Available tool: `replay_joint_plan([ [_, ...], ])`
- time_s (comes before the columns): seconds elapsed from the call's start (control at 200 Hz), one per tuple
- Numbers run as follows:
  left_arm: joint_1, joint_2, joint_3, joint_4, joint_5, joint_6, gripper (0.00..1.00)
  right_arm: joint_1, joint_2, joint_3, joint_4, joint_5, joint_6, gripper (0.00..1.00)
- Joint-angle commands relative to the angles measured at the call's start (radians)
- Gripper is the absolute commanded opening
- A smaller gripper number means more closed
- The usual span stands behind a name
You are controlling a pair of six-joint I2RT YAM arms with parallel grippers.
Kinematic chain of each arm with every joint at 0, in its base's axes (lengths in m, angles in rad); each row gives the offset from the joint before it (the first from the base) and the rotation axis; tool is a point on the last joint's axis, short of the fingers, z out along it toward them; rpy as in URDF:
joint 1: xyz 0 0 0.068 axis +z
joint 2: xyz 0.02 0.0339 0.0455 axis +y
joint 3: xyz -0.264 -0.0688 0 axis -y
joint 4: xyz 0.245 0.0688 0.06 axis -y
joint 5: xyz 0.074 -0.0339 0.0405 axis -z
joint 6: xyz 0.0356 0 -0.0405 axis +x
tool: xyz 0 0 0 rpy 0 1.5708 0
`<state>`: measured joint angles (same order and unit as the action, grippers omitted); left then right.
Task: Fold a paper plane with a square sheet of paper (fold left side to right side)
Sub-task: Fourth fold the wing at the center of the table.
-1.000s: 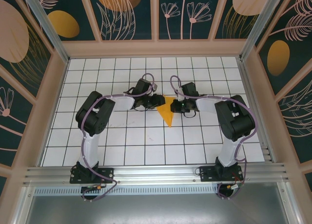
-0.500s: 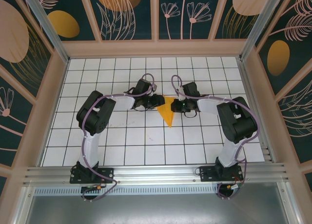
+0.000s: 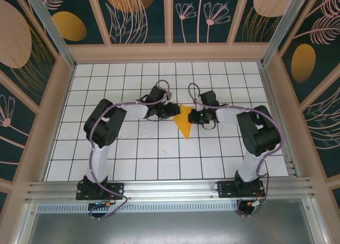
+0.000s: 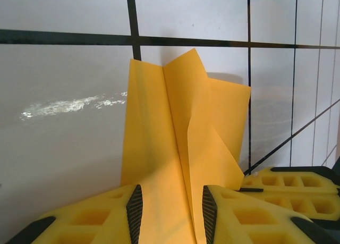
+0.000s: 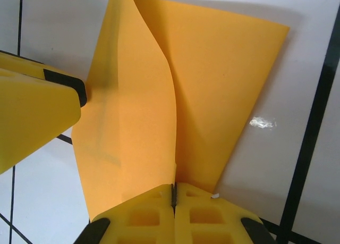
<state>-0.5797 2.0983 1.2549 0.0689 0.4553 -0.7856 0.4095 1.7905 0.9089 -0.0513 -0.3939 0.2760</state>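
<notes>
while right claw [image 5: 173, 191] pinches the paper plane [image 3: 184, 119] | tip nearward, axis far-to-near | left claw [image 4: 171, 204] half-open

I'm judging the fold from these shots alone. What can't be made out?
Top view: folded paper creases too small; wrists hide both sets of fingertips.
Left wrist view: paper's near end cut off by the bottom edge, past the open left gripper.
Right wrist view: shut right gripper covers the pinched edge.

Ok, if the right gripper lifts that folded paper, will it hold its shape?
Probably not well: the folded paper is thin, its flaps bowing up off the table. It looks very light, so it may swing from the right gripper's edge pinch. The soft creases could spring open.
</notes>
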Motion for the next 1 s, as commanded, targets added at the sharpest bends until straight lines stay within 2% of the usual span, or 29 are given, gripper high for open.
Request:
replay_joint_plan([
  [0.0, -0.001, 0.076, -0.002, -0.128, -0.113, 0.052, 0.39, -0.005, -0.032, -0.015, 0.015, -0.024, 0.022, 0.00],
  [0.515, -0.049, 0.107, 0.099, -0.301, -0.236, 0.120, 0.40, -0.007, -0.026, -0.006, 0.018, -0.025, 0.030, 0.00],
  [0.996, -0.052, 0.127, 0.109, -0.327, -0.259, 0.134, 0.40, -0.028, -0.069, -0.033, 0.023, -0.033, 0.040, 0.00],
])
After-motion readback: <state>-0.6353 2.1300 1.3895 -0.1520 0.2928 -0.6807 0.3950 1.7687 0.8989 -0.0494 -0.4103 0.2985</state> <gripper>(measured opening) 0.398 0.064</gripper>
